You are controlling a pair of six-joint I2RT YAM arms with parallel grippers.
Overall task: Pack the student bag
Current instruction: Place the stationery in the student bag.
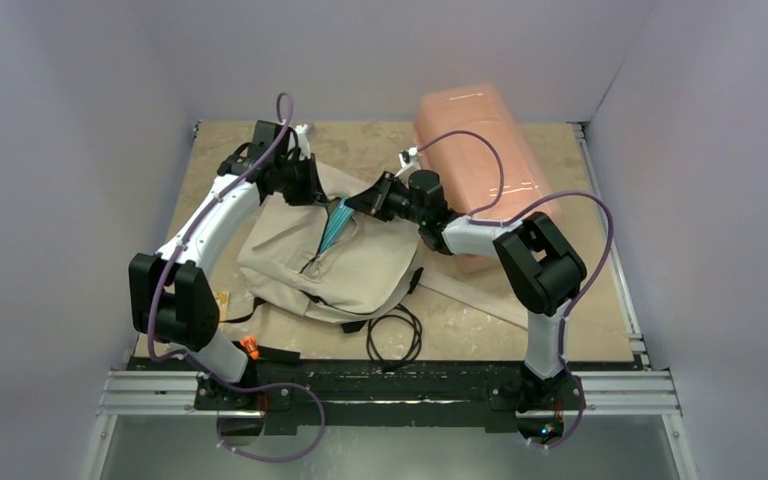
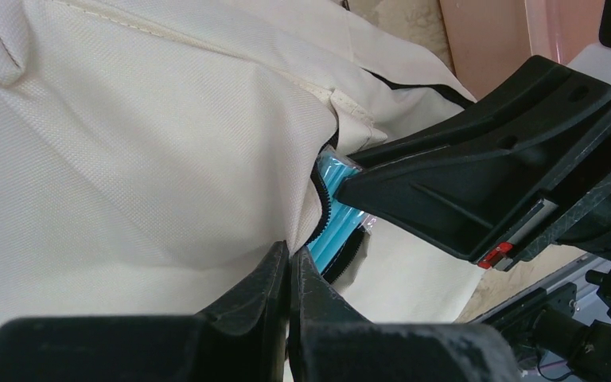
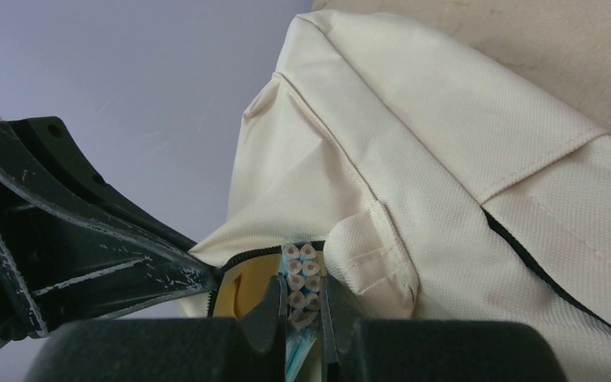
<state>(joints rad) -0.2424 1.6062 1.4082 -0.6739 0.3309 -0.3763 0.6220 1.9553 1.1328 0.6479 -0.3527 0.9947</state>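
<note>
The left arm [image 1: 205,225] rises from its base, bends at the elbow and stretches forward to the bag's zip opening. The left gripper [image 2: 289,256] has its 2 fingers pressed together on a fold of the bag [image 1: 345,270], just beside the zip opening. The right arm [image 1: 538,262] folds at a high elbow and reaches leftward to the same opening. The right gripper [image 3: 301,309] is clamped on a pencil pack [image 3: 302,274], 1 finger on each side, and the pack's far end sits between the zip teeth.

The bag lies flat in the middle of the table [image 1: 560,320], between the 2 arms. A pink box [image 1: 480,150] lies at the far right, partly behind the right arm. A black cable [image 1: 395,335] loops on the table just beside the bag's near edge. The table is a tan, mottled board. An aluminium rail [image 1: 640,390] runs along its near edge. Plain pale walls [image 1: 80,150] close 3 sides.

The bag is cream cloth with a fine grid weave, stitched seams and a black zip. The pack is clear and teal, showing pale pencil ends stacked in 2 columns. The grippers are matt black, the left one scuffed. The box is translucent, with rounded corners.
</note>
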